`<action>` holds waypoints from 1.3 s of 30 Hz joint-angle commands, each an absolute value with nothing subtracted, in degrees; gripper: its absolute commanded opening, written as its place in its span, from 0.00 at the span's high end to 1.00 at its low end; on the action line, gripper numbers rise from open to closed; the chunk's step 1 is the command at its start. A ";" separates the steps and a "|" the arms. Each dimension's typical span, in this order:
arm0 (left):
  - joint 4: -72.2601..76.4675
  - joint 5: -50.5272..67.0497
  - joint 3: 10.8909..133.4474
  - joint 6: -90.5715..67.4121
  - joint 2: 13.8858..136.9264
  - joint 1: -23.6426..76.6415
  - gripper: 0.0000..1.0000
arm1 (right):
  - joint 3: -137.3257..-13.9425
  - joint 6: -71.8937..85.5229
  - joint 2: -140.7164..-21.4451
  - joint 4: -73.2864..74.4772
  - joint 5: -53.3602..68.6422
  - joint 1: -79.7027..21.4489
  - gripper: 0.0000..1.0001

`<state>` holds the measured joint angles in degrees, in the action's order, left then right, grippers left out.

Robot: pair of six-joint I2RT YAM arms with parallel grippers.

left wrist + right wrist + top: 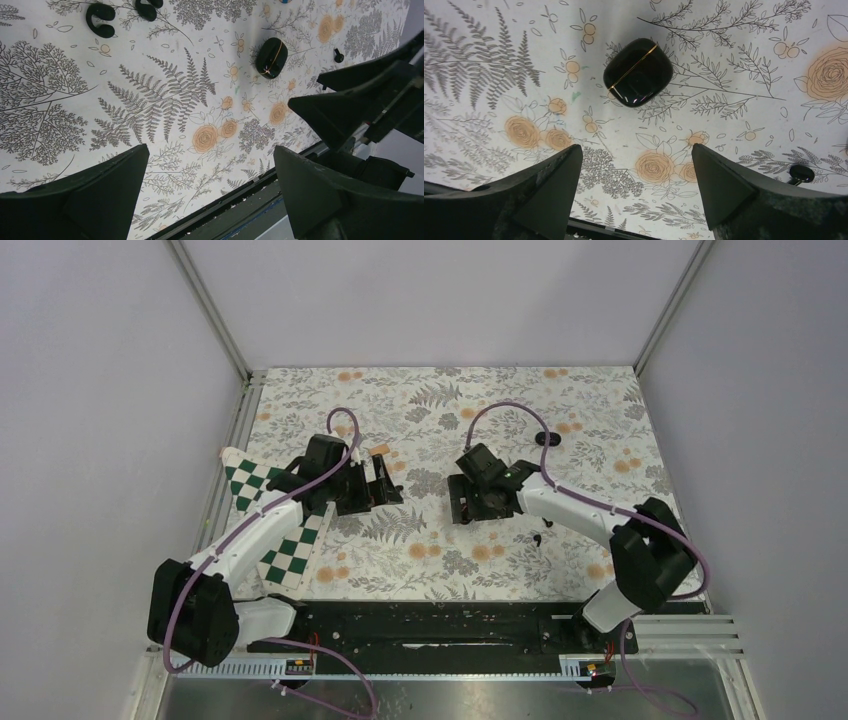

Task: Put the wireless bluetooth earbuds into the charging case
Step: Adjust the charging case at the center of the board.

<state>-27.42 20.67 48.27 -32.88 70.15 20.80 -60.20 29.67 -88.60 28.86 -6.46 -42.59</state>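
The charging case [638, 71] is a closed black pebble with a thin gold seam. It lies on the floral mat just ahead of my right gripper [636, 147], which is open and empty above the mat. The case also shows in the left wrist view [271, 57]. Two black hooked earbuds [100, 20] [147, 9] lie side by side on the mat, far ahead of my left gripper [211, 150], which is open and empty. In the top view the left gripper [385, 483] and right gripper [462, 502] face each other mid-table. One of the earbuds shows there by the left gripper's fingertip.
A small black knob [801, 174] [537, 538] lies by the right gripper's right finger. A solid black oval object lies behind the right arm. A green-and-white checked cloth [268, 525] lies under the left arm. A small tan piece [380, 450] sits behind the left gripper.
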 commanded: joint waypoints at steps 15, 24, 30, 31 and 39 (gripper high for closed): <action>-25.24 21.21 50.63 -32.83 69.02 21.80 0.01 | -62.94 36.78 -99.81 23.32 6.50 -40.04 0.05; -24.64 21.12 50.78 -32.61 69.79 21.77 0.01 | -65.06 38.91 -101.17 14.40 11.54 -41.94 0.07; -24.60 19.99 50.36 -32.70 69.70 21.73 0.01 | -65.20 33.85 -96.07 13.47 13.70 -41.97 0.08; -24.22 19.89 50.03 -32.88 69.41 21.78 0.01 | -64.39 32.51 -94.66 13.79 12.31 -41.93 0.08; -22.59 21.02 48.81 -34.42 68.84 21.77 0.01 | -72.71 18.77 -98.42 28.40 -2.16 -40.96 0.01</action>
